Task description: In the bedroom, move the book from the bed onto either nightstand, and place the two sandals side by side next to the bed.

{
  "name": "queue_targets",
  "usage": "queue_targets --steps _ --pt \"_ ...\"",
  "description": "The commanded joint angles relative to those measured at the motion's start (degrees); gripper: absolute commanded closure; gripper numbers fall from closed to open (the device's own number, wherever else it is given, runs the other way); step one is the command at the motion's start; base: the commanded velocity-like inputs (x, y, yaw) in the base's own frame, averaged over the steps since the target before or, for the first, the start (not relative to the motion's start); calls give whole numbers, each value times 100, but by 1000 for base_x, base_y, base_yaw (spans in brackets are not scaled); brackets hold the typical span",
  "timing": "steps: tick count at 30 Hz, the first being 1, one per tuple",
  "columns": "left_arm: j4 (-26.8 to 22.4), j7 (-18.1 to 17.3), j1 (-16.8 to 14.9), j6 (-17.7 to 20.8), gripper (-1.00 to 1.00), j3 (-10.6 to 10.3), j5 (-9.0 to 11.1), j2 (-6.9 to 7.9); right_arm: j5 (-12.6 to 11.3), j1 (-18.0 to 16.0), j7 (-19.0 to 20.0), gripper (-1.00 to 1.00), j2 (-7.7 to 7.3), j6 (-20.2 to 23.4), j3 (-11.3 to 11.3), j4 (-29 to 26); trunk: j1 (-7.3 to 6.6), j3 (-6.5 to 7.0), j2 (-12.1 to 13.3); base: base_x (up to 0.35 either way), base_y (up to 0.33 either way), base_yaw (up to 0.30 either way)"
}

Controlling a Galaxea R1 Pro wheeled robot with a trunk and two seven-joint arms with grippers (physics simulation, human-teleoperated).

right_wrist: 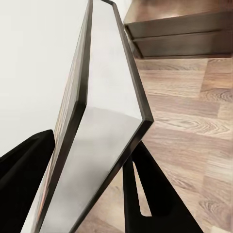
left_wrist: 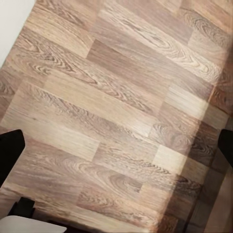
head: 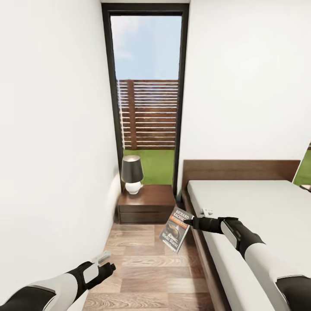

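- Between wall and bed (head: pixel 259 203): narrow strip of floor (head: pixel 142 263), nightstand (head: pixel 147 203) at its far end under the window (head: pixel 147 95).
- Right gripper (head: pixel 188 223) jaws closed on the book (head: pixel 176 230), pinching its edge; book hangs tilted over the floor, just off the bed's left side, short of the nightstand.
- Right wrist view: book (right_wrist: pixel 104 131) seen edge-on, clamped between the two dark fingers (right_wrist: pixel 145 194), nightstand drawers (right_wrist: pixel 179 34) beyond.
- Lamp (head: pixel 132 174) with dark shade and white base stands on the nightstand's left part.
- Left gripper (head: pixel 103 258) low near the left wall, over bare floor, holding nothing.
- Left wrist view: plank floor (left_wrist: pixel 121 107), dark fingertips (left_wrist: pixel 9 150) at opposite edges, so jaws spread open.
- Mattress plain off-white, brown headboard (head: pixel 242 169) behind it.
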Motion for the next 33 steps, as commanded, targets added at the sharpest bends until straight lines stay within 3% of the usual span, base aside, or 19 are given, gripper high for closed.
queue_targets --steps 1,33 --pt "4 10 -4 19 -100 -48 55 -1 -73 -2 -11 100 -6 43 27 -7 5 -2 -4 326 0 0" --pt "4 10 -3 19 -100 -48 57 -1 -73 -2 -8 100 -52 43 27 -7 5 -2 -4 326 0 0"
